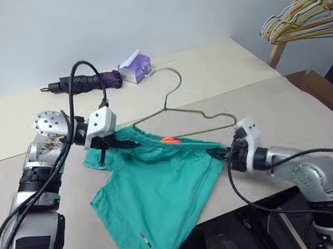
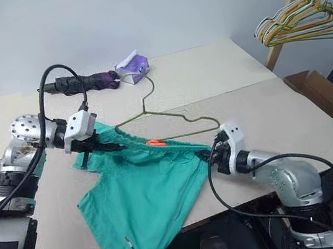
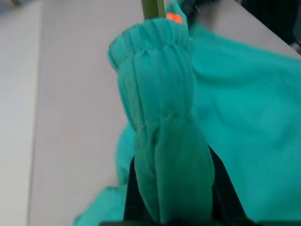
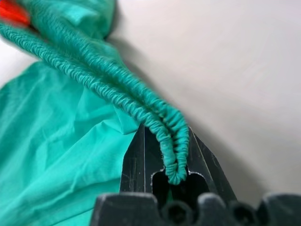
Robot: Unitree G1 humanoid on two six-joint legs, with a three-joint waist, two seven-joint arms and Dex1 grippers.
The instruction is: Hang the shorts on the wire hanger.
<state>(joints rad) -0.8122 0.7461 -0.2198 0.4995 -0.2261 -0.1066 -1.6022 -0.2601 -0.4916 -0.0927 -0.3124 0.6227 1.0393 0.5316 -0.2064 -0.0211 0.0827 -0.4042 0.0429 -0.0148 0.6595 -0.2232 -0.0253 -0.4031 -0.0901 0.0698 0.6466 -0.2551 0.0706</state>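
Both end effectors, left [image 1: 121,145] and right [image 1: 219,152], grip shorts [image 1: 158,194] waistband. Wire hanger [image 1: 180,113] at 12 o'clock on desk [image 1: 290,112]; hanging not done.

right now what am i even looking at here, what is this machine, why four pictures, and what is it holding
It is a humanoid robot with two arms, each ending in a two-fingered hand. The two wide pictures come from cameras on its head, looking down over a pale table. The two close-ups come from cameras on its wrists, looking along the fingers. The left hand and the right hand are both shut on the elastic waistband of teal shorts, stretching it between them, while one leg hangs over the table's near edge. A thin wire hanger lies just behind the shorts. Farther back lie a folded dark umbrella and a small purple tissue pack. A rack of pastel hangers stands at the far right.
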